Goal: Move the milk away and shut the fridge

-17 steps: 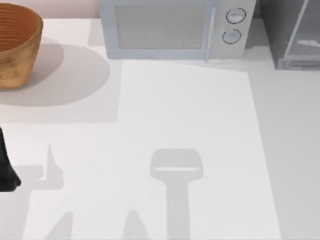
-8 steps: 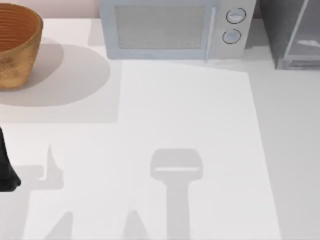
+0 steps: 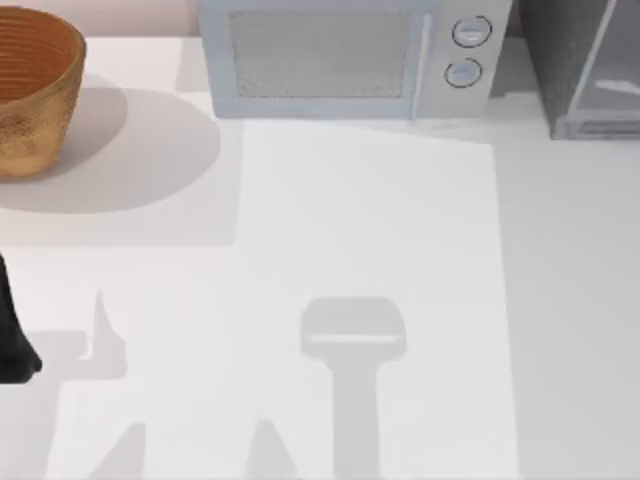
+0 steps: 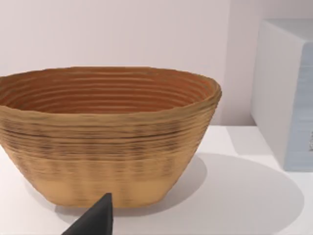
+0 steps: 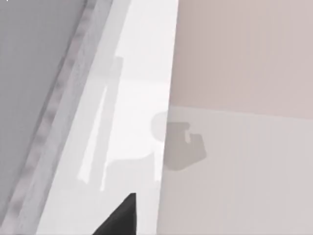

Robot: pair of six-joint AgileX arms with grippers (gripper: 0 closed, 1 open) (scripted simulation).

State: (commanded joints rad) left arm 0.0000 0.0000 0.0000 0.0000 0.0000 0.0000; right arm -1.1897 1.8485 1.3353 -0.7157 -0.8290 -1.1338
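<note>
Mostly, the things on the white desk (image 3: 380, 230) are cut off by the edges of the top view. At the far right the fridge (image 3: 585, 60) shows a part of its dark grey speckled body and its pale grey framed door panel; the rest of it is out of the picture, and I cannot tell how wide the door stands. In the right wrist view a speckled grey edge of the fridge (image 5: 54, 112) runs beside a white surface, and a dark fingertip (image 5: 120, 218) sits at the lower border; whether the right jaws are apart or together cannot be told.

At the far middle stands a light grey microwave (image 3: 340, 55) with two round knobs (image 3: 468, 50); its markings are too small to read. At the far left a woven basket (image 3: 30, 90) is half cut off. The left arm (image 3: 12, 335) is a dark shape at the left edge. In the left wrist view the basket (image 4: 107, 137) is close, one dark fingertip (image 4: 95, 220) is before it, and the state of the left jaws cannot be told.
</note>
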